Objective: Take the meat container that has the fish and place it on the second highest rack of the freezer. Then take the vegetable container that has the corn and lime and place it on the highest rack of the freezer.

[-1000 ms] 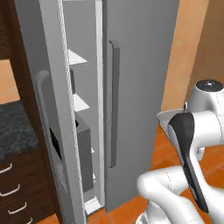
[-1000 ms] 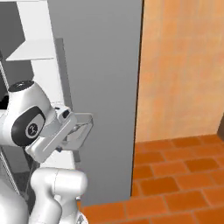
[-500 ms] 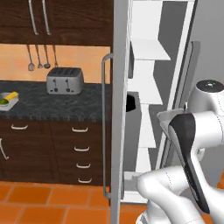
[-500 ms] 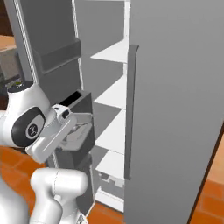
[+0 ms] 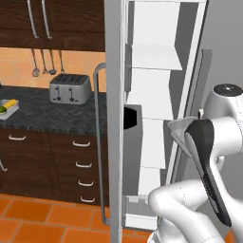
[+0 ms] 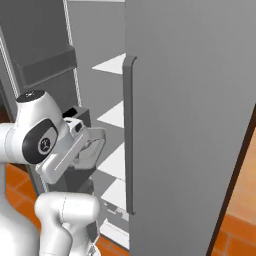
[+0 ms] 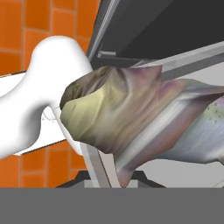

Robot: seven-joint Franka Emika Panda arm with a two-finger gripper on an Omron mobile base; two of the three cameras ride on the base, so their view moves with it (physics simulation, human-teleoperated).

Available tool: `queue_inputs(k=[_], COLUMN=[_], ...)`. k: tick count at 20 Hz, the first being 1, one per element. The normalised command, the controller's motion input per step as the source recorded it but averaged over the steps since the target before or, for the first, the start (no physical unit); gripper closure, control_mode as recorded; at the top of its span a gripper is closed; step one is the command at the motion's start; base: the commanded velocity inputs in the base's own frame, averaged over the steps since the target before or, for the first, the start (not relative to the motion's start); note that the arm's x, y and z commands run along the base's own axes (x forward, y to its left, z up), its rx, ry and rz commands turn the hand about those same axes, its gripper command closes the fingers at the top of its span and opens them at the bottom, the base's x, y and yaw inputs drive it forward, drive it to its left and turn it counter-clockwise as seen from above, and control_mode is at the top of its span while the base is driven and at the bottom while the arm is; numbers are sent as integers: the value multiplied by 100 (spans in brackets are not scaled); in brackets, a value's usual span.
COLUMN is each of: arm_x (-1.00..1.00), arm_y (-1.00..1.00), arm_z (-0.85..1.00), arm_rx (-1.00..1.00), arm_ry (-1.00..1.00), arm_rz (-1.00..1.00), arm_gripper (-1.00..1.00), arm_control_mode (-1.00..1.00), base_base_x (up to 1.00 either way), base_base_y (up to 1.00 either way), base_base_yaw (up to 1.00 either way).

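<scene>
I had the gripper (image 6: 92, 150) closed on the fish container (image 7: 144, 118), at centre frame in the hand view, facing the open freezer (image 5: 156, 61), neither container shelved yet, corn-and-lime tray (image 5: 7, 108) still on the worktop (image 5: 42, 111).

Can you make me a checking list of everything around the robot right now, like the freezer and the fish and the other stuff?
Surface: dark counter, left of the freezer.
Job's things: freezer door open, white shelves bare; fish close before the hand camera; a small tray with yellow and green food on the counter.
Clutter: toaster; hanging utensils.
End effector: shut; whether it grips the fish is unclear.
Cables: nothing seen.
Surroundings: dark wood cabinets, orange tile floor.
</scene>
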Motion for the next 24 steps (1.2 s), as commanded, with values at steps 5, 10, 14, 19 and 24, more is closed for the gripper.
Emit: queue_inputs(k=[5,10,14,19,24], arm_x=[0,0,0,0,0], arm_y=[0,0,0,0,0], arm_z=[0,0,0,0,0], arm_rx=[0,0,0,0,0], arm_ry=[0,0,0,0,0], arm_rz=[0,0,0,0,0], arm_gripper=[100,100,100,100,100], arm_control_mode=[100,100,100,100,100], base_base_x=[63,66,61,69,38], base_base_y=[4,2,16,23,7], base_base_yaw=[0,0,0,0,0])
